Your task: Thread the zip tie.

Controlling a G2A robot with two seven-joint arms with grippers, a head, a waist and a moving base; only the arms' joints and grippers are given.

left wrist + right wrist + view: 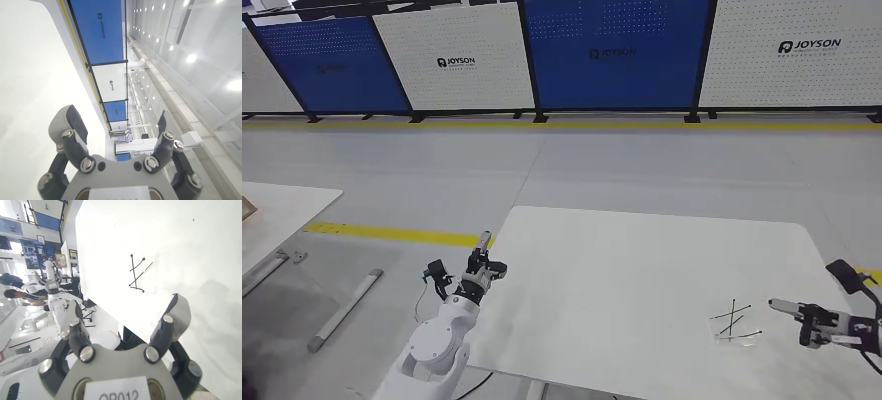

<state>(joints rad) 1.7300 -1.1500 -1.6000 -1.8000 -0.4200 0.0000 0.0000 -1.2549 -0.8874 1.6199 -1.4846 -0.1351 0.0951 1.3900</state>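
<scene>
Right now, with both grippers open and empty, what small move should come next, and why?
Probably ease the right gripper toward the black zip ties: they lie crossed in a small pile on the white table just ahead of it, and its jaws stand open and empty. The left gripper, also open, sits at the table's opposite edge, far from them.

Zip ties (133, 268) are black — table (170, 237) white.
</scene>
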